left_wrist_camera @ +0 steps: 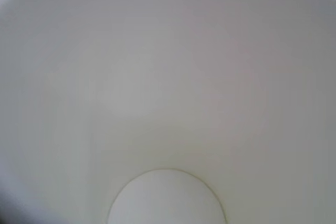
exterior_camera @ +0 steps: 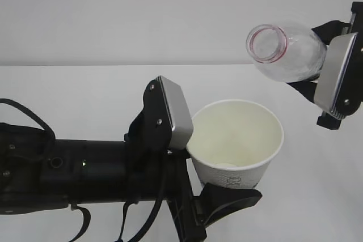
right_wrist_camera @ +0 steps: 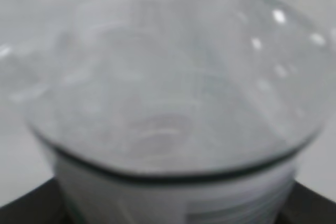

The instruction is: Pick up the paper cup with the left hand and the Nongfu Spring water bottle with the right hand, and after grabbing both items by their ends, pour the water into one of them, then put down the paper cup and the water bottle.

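At two o'clock, my right end effector is gripping the tilted clear plastic bottle; my left end effector is gripping the white tapered paper cup.

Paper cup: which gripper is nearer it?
Left. The left gripper holds the paper cup by its lower part; the right gripper is up right, holding the tilted bottle.

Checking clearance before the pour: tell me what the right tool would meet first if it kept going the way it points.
Judging by the tilted water bottle, the right tool points left and slightly up, above the paper cup; nothing but the held bottle is seen in line, though depth is unclear.
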Controlling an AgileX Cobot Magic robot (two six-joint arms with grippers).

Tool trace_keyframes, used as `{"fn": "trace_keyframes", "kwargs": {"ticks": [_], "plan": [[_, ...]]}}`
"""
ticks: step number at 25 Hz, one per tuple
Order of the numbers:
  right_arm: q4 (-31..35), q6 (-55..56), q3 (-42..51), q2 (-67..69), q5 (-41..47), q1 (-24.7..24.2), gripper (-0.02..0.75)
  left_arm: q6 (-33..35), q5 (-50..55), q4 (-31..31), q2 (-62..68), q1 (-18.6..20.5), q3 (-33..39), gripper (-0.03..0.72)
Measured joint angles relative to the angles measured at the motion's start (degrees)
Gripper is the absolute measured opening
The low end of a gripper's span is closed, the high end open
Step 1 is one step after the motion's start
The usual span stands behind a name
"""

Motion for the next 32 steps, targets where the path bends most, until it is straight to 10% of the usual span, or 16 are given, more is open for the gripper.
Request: {"fn": "trace_keyframes", "kwargs": {"ticks": [32], "plan": [[15.1,-21.5,0.0,0.0,-4.2,0.0,0.450,0.5,-0.1,-4.9,0.0,0.0,0.0,0.570]]}}
